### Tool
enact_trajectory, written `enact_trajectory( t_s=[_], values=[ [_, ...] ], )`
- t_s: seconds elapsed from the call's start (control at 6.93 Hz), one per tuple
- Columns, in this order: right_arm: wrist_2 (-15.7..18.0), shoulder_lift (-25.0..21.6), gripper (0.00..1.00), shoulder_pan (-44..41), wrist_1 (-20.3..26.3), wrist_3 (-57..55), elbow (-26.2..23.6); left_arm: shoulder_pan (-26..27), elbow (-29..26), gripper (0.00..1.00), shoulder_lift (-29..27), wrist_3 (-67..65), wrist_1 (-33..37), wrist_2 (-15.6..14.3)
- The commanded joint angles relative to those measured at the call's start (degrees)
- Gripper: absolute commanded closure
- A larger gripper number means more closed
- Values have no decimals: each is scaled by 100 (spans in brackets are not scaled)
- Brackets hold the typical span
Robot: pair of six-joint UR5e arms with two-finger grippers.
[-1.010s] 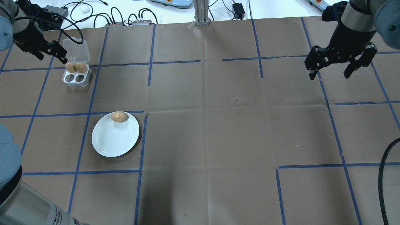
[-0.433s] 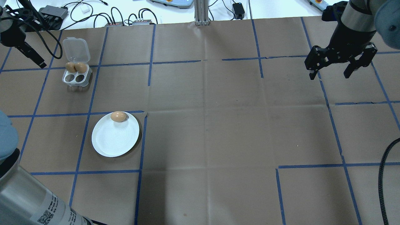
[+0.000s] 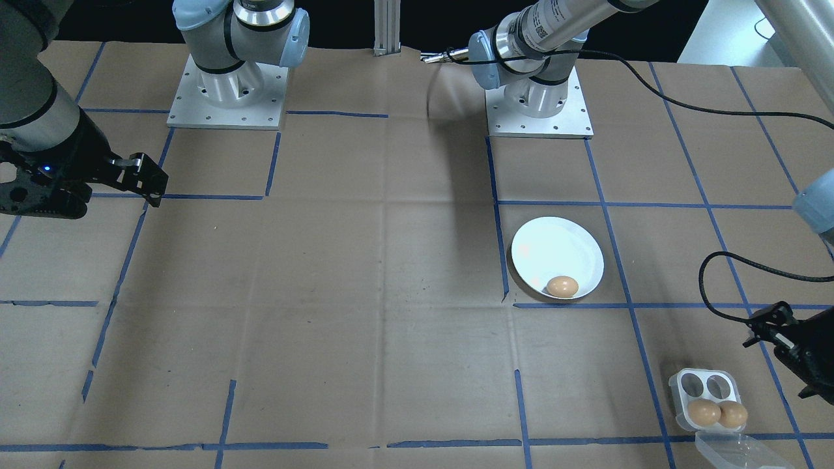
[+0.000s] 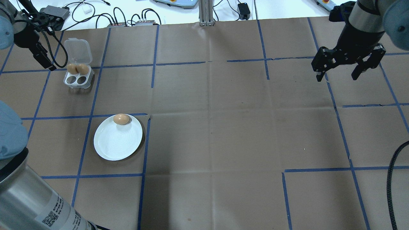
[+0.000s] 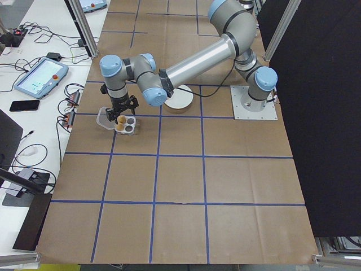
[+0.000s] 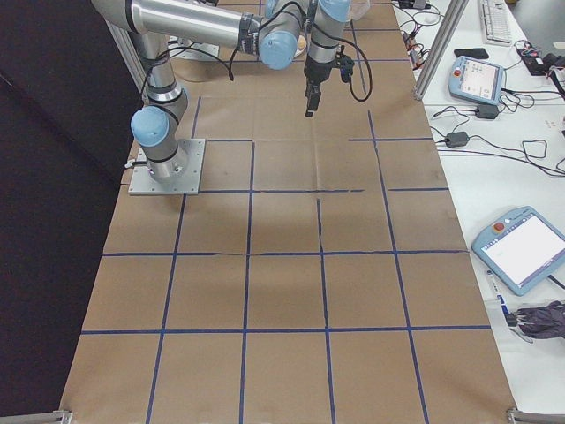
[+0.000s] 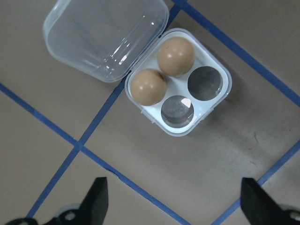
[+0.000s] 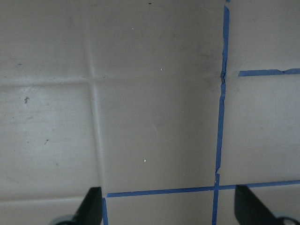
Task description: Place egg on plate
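The white plate (image 4: 116,143) lies on the left half of the table with one brown egg (image 4: 121,118) at its far rim; the front-facing view shows the same plate (image 3: 554,244) and egg (image 3: 561,286). Two more eggs (image 7: 176,55) (image 7: 148,86) sit in the small clear egg tray (image 7: 206,119), whose lid is folded back. My left gripper (image 7: 176,201) hovers open over the table just beside the tray, holding nothing; from overhead the left gripper (image 4: 48,62) is left of the tray (image 4: 78,80). My right gripper (image 4: 338,76) hangs open and empty at the far right.
Brown paper with blue tape lines covers the table. Cables and small boxes (image 4: 127,19) lie along the far edge, past the paper. A black cable (image 3: 723,286) loops from the left wrist above the table. The right wrist view holds only paper and tape (image 8: 220,117).
My left gripper swung left away from the tray, then came back toward it. The eggs, plate and right arm have not moved.
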State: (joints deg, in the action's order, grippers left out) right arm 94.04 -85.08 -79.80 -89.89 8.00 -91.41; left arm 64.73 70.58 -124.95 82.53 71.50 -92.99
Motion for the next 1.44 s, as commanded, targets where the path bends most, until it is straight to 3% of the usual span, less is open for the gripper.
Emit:
enact_trajectory(
  t_s=[0.0, 0.58, 1.3],
  values=[
    [0, 0, 0, 0, 6, 0, 0, 58, -52, 1, -300, 516, -100, 270],
    [0, 0, 0, 0, -2, 0, 0, 66, -211, 1, -959, 633, -610, 211],
    [0, 0, 0, 0, 6, 0, 0, 58, -176, 1, -996, 633, -611, 255]
  ],
)
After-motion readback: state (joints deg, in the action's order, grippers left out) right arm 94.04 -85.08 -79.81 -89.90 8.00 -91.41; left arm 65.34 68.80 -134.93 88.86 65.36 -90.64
